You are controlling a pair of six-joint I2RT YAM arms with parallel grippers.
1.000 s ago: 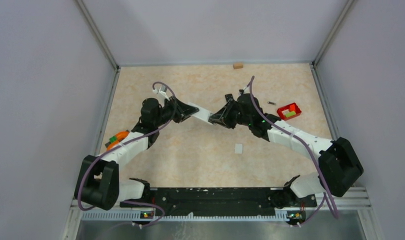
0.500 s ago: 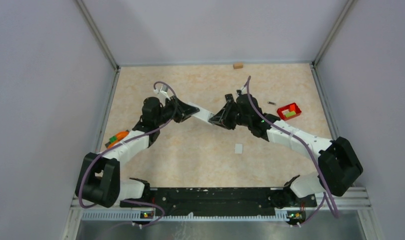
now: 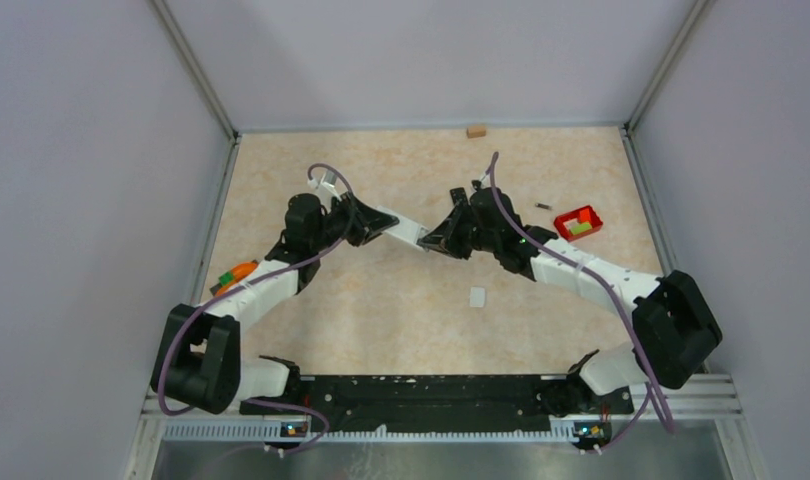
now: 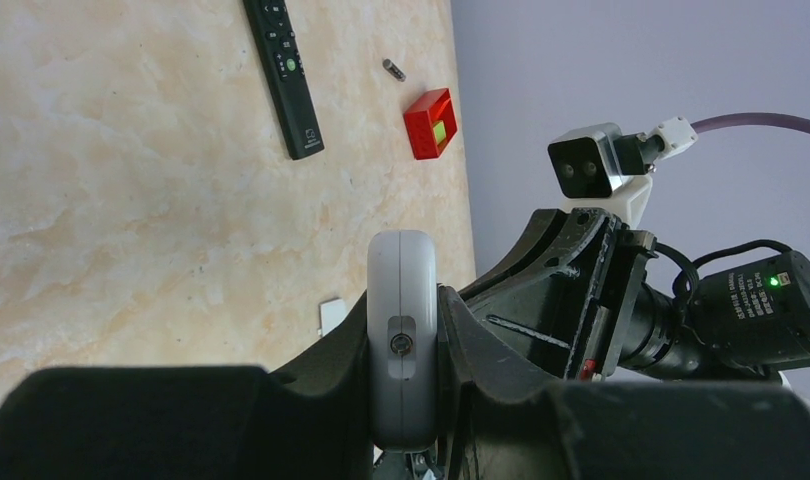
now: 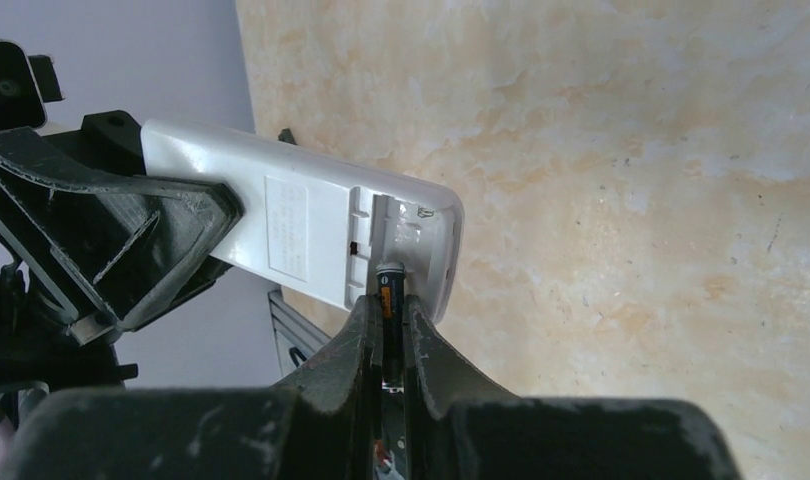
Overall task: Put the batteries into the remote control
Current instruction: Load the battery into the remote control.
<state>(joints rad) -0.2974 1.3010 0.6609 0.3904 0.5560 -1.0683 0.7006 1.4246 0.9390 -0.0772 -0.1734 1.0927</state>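
My left gripper [image 3: 374, 226] is shut on a white remote [image 3: 403, 230] and holds it above the table. It shows end-on in the left wrist view [image 4: 402, 340], clamped between the fingers. My right gripper [image 3: 433, 240] is shut on a dark battery with an orange band [image 5: 386, 292]. The battery's tip touches the open battery compartment [image 5: 403, 228] at the end of the white remote [image 5: 301, 225]. A loose battery [image 3: 543, 206] lies on the table and also shows in the left wrist view [image 4: 393, 69].
A red tray [image 3: 578, 222] with yellow-green blocks sits at the right. A black remote [image 4: 283, 75] lies on the table. A small white cover [image 3: 477, 296] lies mid-table. A wooden block [image 3: 475, 130] sits by the back wall. An orange object [image 3: 236, 274] lies at the left edge.
The right gripper has stayed put at the remote's end with the battery. The left arm's elbow shifted a little; its hold on the remote is unchanged.
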